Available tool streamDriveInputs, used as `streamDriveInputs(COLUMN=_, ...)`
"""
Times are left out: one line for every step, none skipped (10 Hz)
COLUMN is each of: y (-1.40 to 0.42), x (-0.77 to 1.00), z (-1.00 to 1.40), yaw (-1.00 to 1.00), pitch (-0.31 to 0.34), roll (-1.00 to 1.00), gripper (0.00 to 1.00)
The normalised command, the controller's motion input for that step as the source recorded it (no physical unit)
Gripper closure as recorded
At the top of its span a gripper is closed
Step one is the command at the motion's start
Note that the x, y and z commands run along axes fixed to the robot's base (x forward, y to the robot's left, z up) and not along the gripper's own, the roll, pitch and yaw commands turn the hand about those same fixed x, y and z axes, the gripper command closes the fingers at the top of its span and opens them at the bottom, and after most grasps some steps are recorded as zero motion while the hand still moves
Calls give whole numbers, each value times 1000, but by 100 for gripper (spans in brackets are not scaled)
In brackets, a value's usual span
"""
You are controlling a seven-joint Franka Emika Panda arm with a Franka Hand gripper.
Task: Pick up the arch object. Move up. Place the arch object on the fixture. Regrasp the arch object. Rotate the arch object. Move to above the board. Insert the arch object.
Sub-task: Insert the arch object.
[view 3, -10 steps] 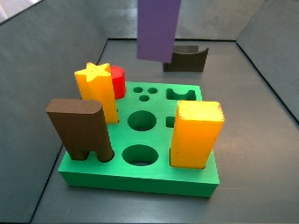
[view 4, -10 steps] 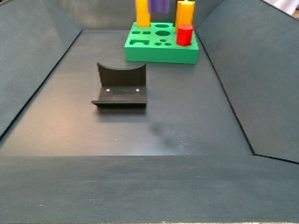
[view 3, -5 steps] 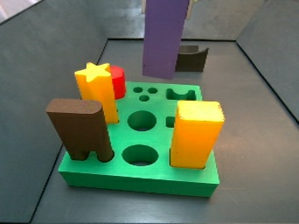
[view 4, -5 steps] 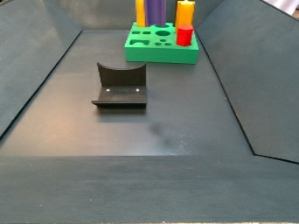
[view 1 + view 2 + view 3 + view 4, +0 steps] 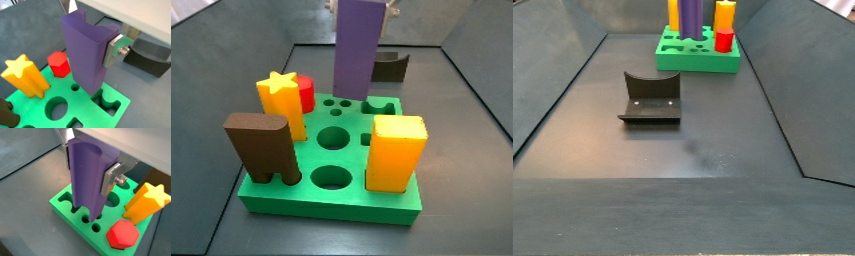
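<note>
The arch object [image 5: 358, 48] is a long purple block held upright, notch running along one side. My gripper [image 5: 90, 168] is shut on its upper part; one silver finger [image 5: 112, 177] presses one flank, and it shows again in a wrist view as the finger [image 5: 115, 47] on the arch object [image 5: 87, 55]. The block's lower end hangs close over the far edge of the green board [image 5: 331, 205], near the arch-shaped hole [image 5: 378, 106]; whether it touches I cannot tell. The dark fixture [image 5: 392, 68] stands behind the board, with nothing on the fixture [image 5: 651, 97].
On the board stand a yellow star peg [image 5: 281, 100], a red hexagonal peg [image 5: 59, 64], a dark brown tall block [image 5: 261, 148] and an orange-yellow square block [image 5: 397, 152]. Round holes [image 5: 333, 137] lie open in the middle. Grey walls [image 5: 553, 90] surround the floor.
The arch object has come down in the gripper, from high above the fixture side to just over the board's far edge. Pegs and fixture have not moved.
</note>
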Motion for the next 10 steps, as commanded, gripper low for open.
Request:
streamDriveInputs(y=0, x=514, z=-266, yaw=291, pitch=11, roll=253, gripper=100)
streamDriveInputs(y=-34, x=689, z=-211, yaw=289, pitch=64, roll=304, gripper=100)
streamDriveInputs(y=-129, x=809, z=-180, yaw=134, pitch=99, roll=306, gripper=100)
streamDriveInputs(y=-166, x=906, z=-171, yaw=14, pitch=126, roll=257, gripper=100)
streamDriveInputs(y=-137, x=880, z=-209, yaw=0, pitch=149, roll=194, gripper=100)
streamDriveInputs(y=-91, x=860, z=-266, yaw=-66, pitch=134, roll=84, gripper=100)
streamDriveInputs(y=0, x=769, z=-246, yaw=-49, pitch=139, roll=91, gripper=100)
streamDriveInputs(y=0, x=574, z=-237, yaw=0, pitch=137, roll=73, gripper=100)
streamDriveInputs(y=0, x=589, z=-291, yaw=0, pitch=116, roll=0, gripper=100)
streamDriveInputs(y=-11, x=791, z=-329, yaw=0, pitch=109, roll=0, gripper=100)
